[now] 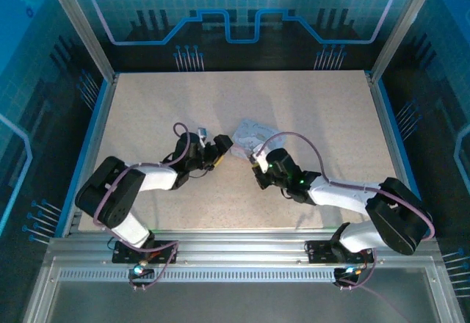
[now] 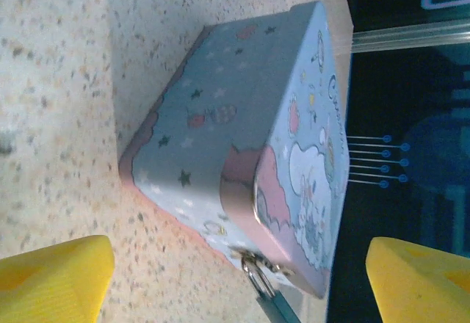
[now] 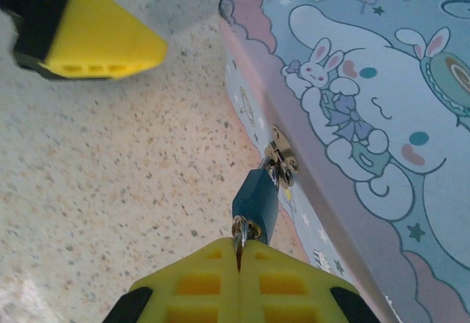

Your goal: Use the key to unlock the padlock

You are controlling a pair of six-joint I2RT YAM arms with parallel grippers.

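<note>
My right gripper (image 3: 239, 258) pinches the key (image 3: 239, 238) at the padlock (image 3: 255, 197).
My left gripper (image 1: 220, 149) gapes wide beside the cartoon box (image 3: 367, 117); speckled beige tabletop (image 1: 308, 110), blue circuit-printed walls (image 1: 147, 7).

Cool blue cast, soft close-ups

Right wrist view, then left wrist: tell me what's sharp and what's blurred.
Right wrist: tiny teal-blue padlock and pale blue cartoon-printed box sharp; the yellow jaw top left soft. Left wrist: box fairly clear, near yellow jaws blurred, blue cast.
</note>
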